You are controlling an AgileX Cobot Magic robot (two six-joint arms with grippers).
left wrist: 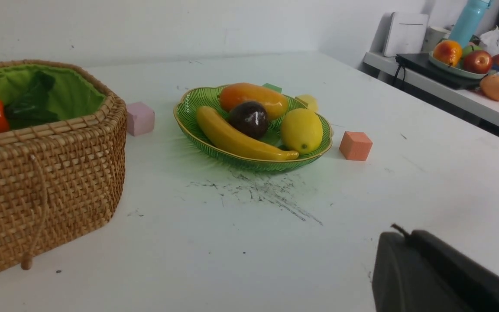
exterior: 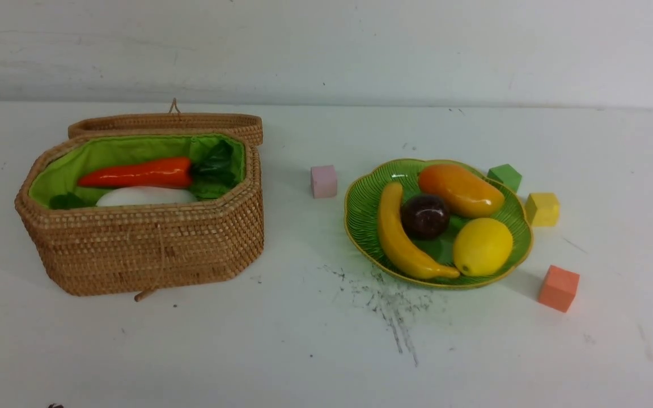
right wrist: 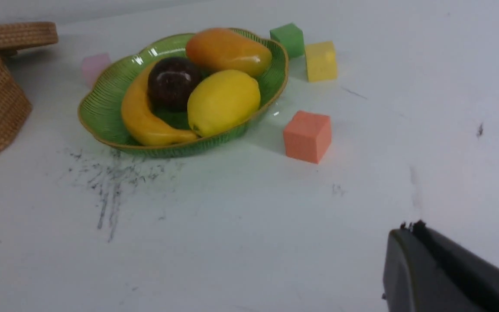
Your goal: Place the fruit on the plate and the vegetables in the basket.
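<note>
My pincers [right wrist: 409, 242] are both closed and empty. Four fruits fill the plate [exterior: 363, 198]; carrot [exterior: 136, 173] and radish [exterior: 145, 196] lie in the basket [exterior: 145, 249]. I cannot see the gourd.

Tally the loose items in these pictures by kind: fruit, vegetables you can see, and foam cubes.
Fruit: 4, namely yellow lemon, long yellow banana, orange-yellow mango, dark purple round fruit
Vegetables visible: 2, namely orange-red carrot, white oblong radish
Foam cubes: 4, namely pink, green, yellow, orange
Total: 10
</note>
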